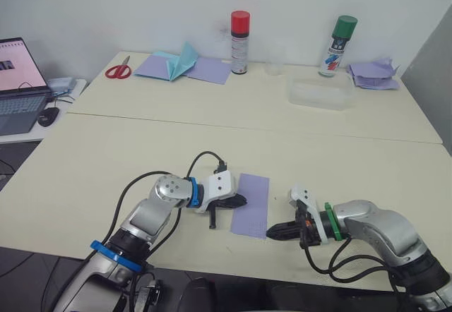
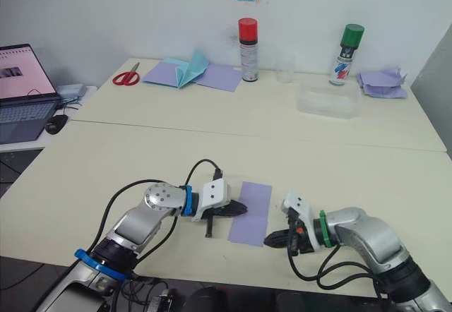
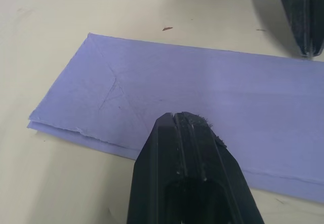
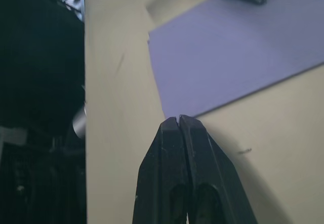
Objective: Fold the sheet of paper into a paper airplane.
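The sheet lies flat on the near table, close to its front edge, folded in half lengthwise into a long lavender strip (the left wrist view shows two layers at the edge and faint diagonal creases near one corner). The left gripper rests on the sheet's left long edge, its fingers pressed together with nothing between them. The right gripper sits at the sheet's near right corner, its tip just beside the paper on the table, its fingers also closed together and holding nothing; whether the tip touches the corner cannot be told.

On the far table, well away from both arms, stand a can with a red cap and a can with a green cap. A clear plastic tray lies in front of the green-capped can. Red scissors lie at the far left, beside purple sheets with a teal folded piece. A wrinkled heap of purple papers sits at the far right. A laptop stands open on a side desk to the left, with a mouse next to it.
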`<action>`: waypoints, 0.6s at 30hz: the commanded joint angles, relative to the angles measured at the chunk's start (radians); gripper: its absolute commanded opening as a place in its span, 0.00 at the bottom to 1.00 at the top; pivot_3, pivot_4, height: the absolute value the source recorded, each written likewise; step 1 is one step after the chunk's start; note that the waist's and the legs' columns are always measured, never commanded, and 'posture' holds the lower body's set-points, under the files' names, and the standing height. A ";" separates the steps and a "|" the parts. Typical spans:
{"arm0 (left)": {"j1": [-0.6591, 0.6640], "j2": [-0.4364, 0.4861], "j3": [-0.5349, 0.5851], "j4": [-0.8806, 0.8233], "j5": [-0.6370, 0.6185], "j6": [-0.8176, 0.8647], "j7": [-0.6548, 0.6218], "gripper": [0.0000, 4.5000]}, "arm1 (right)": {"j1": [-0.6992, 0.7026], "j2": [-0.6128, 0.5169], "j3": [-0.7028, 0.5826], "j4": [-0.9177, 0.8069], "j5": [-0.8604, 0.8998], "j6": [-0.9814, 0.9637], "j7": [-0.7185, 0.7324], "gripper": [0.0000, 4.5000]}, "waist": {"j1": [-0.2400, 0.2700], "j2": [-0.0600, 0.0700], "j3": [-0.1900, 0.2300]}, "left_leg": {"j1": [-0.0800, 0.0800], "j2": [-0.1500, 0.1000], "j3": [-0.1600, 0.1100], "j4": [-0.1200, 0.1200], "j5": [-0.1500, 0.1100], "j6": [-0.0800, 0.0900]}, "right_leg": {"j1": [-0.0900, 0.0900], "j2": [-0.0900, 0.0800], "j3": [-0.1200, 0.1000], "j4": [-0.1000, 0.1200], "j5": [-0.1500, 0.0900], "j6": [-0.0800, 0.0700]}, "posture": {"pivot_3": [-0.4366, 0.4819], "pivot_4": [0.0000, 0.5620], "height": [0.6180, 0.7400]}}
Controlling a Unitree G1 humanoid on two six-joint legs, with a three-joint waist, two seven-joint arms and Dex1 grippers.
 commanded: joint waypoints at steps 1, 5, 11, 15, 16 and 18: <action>0.031 0.001 -0.047 0.074 0.071 0.025 0.021 0.00 | -0.039 0.060 -0.129 -0.052 0.044 -0.018 -0.101 0.01 | 0.000 0.000 0.000 | 0.000 0.000 0.000 0.000 0.000 0.000 | 0.000 0.000 0.000 0.000 0.000 0.000 | 0.48 0.27 1.00; 0.033 -0.002 -0.036 0.073 0.061 0.028 0.025 0.00 | -0.053 0.153 -0.129 -0.028 -0.034 -0.064 -0.246 0.01 | 0.000 0.000 0.000 | 0.000 0.000 0.000 0.000 0.000 0.000 | 0.000 0.000 0.000 0.000 0.000 0.000 | 0.48 0.27 1.00; 0.040 0.000 -0.008 0.053 0.033 0.048 0.018 0.00 | -0.024 0.158 0.047 0.021 -0.208 -0.171 -0.293 0.01 | -0.001 0.000 0.000 | -0.001 0.000 0.001 0.000 0.000 0.000 | -0.002 0.000 0.000 0.000 0.000 0.000 | 0.48 0.27 1.00; 0.049 0.012 0.049 0.022 -0.015 0.071 0.015 0.00 | -0.004 0.147 0.091 0.042 -0.249 -0.169 -0.300 0.01 | -0.006 0.001 0.000 | 0.000 0.001 0.001 -0.001 0.000 0.000 | -0.001 0.000 0.000 0.000 0.000 0.000 | 0.48 0.27 1.00; 0.051 0.014 0.075 0.009 -0.039 0.090 0.016 0.00 | -0.003 0.147 0.094 0.049 -0.256 -0.171 -0.303 0.01 | -0.006 0.001 0.000 | 0.000 0.002 0.001 -0.001 0.000 0.000 | -0.002 0.001 0.000 0.000 0.000 0.000 | 0.48 0.27 1.00; 0.053 0.022 0.131 -0.023 -0.093 0.133 0.017 0.00 | -0.006 0.149 0.094 0.062 -0.262 -0.176 -0.302 0.01 | -0.007 0.001 0.000 | 0.000 0.002 0.001 -0.001 0.000 0.000 | -0.002 0.001 0.000 0.000 0.000 0.000 | 0.48 0.27 1.00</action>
